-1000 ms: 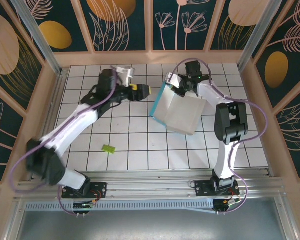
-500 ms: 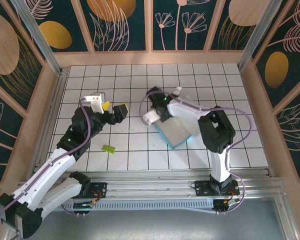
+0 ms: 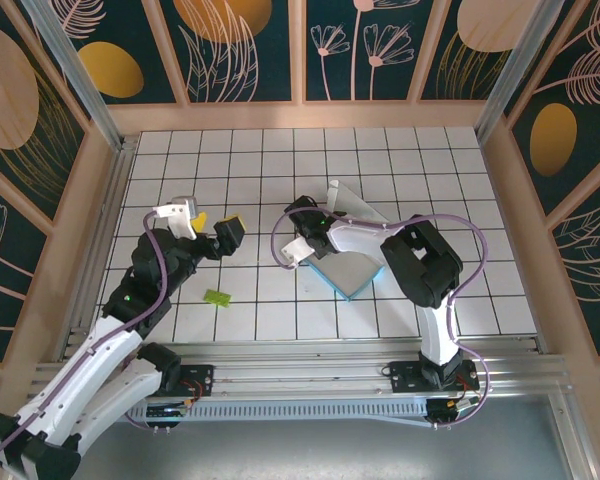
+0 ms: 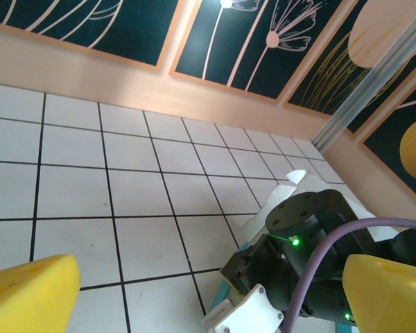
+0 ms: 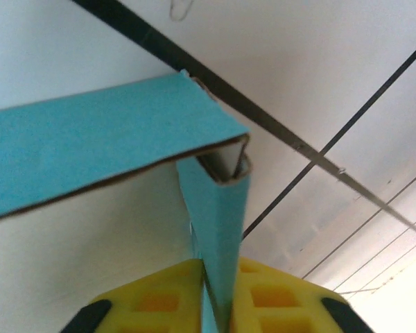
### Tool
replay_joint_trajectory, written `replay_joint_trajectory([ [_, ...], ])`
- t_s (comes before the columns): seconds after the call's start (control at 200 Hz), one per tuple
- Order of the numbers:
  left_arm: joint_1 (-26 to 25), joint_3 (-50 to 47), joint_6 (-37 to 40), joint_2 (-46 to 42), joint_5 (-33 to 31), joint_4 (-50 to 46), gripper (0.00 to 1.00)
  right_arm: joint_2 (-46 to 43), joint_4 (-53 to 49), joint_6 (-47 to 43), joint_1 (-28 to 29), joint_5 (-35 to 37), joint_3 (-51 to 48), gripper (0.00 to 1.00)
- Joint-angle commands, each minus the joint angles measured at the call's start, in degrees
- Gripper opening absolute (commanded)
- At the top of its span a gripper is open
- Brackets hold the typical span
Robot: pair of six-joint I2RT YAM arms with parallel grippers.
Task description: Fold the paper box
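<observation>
The tiled surface (image 3: 250, 160) looks smooth, so the paper box (image 3: 352, 268), lying right of centre with a pale flap raised at its far side, could be dragged along rather than creased if it is pulled sideways. A thin turquoise wall of the box is pinched between the pads of the right gripper (image 5: 218, 302). Only a narrow edge appears to be held, so the card could slip free, or be torn or dented at the corner, under a hard pull. The left gripper (image 3: 218, 222) is spread wide and well apart from the box, so nothing is braced against it. The small green scrap (image 3: 217, 297) could be swept along if the left arm is passed low.
</observation>
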Motion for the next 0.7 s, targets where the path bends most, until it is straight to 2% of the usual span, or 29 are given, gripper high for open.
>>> replay_joint_trajectory([
  [0.0, 0.17, 2.64, 0.29, 1.94, -0.48, 0.20, 0.97, 0.33, 2.87, -2.39, -0.50, -1.93, -1.23, 0.19],
  [0.095, 0.19, 4.35, 1.51, 3.38, -1.23, -0.83, 0.97, -2.44, 3.33, -2.10, -0.50, -2.83, -0.96, 0.25],
  [0.255, 0.19, 6.36, 3.69, 4.52, -1.23, -2.58, 0.97, -7.18, 1.52, -0.20, -0.09, -2.97, -0.77, 0.28],
  [0.37, 0.19, 8.71, 5.19, 6.31, -0.89, -4.70, 0.97, -10.07, -1.03, 4.75, 0.52, -3.20, 0.42, 0.31],
  [0.435, 0.19, 10.65, 5.90, 7.33, -0.55, -6.34, 0.97, -11.54, -2.50, 10.58, 1.25, -3.23, 1.55, 0.31],
  [0.496, 0.19, 12.60, 6.92, 8.01, 0.57, -7.93, 0.97, -13.08, -4.69, 22.02, 2.72, -3.03, 4.00, 0.31],
  [0.551, 0.21, 14.11, 8.44, 8.10, 2.57, -9.28, 0.97, -14.79, -7.30, 37.59, 4.21, -1.48, 7.00, 0.32],
  [0.671, 0.19, 14.41, 12.73, 6.96, 7.52, -9.55, 0.97, -21.31, -13.02, 74.11, 7.59, 6.51, 9.39, 0.34],
  [0.696, 0.19, 14.37, 13.78, 6.87, 9.06, -9.53, 0.97, -23.14, -13.66, 81.26, 8.53, 10.23, 8.79, 0.40],
])
